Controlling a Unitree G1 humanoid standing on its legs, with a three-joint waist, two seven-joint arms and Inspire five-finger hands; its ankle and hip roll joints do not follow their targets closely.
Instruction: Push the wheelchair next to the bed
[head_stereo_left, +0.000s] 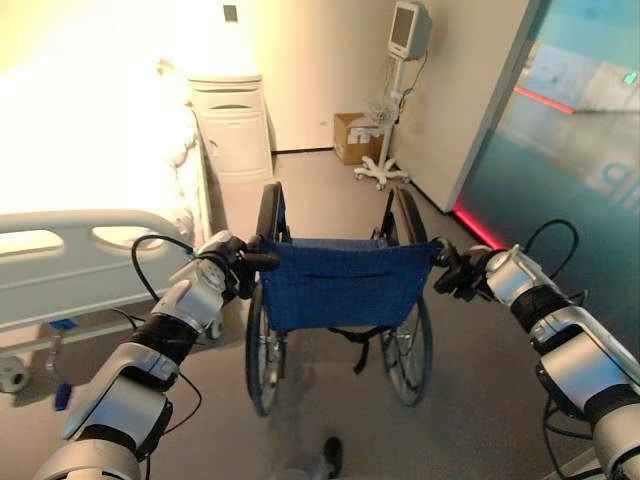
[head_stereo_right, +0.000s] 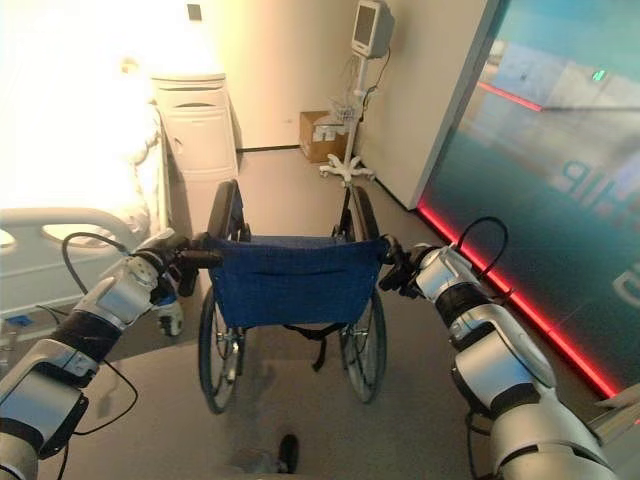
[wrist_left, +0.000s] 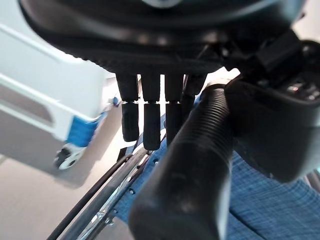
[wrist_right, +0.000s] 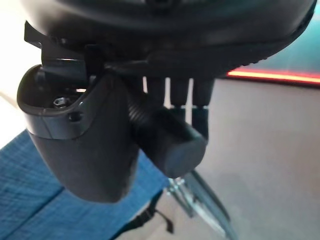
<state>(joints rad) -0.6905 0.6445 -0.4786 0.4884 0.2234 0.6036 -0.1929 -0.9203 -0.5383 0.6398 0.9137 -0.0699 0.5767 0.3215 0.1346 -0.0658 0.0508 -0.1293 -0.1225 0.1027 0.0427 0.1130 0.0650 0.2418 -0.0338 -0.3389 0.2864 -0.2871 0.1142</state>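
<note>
I stand behind the wheelchair (head_stereo_left: 340, 300), which faces away from me with its blue fabric backrest (head_stereo_left: 345, 280) square in front. My left hand (head_stereo_left: 228, 262) is clenched around the left push handle (wrist_left: 195, 165); in my left wrist view the ribbed black grip runs through my palm with my fingers (wrist_left: 150, 120) curled down past it. My right hand (head_stereo_left: 458, 272) grasps the right push handle (wrist_right: 165, 140) the same way, thumb on one side and fingers wrapped over the other.

The bed (head_stereo_left: 90, 250) lies to my left, its white footboard near my left forearm, and the wheelchair's left wheel (head_stereo_left: 262, 350) stands just beside the bed's foot end. Further ahead a white bedside cabinet (head_stereo_left: 232, 125) stands against the wall, with a cardboard box (head_stereo_left: 352, 137) and a monitor on a wheeled stand (head_stereo_left: 395, 100) to its right.
</note>
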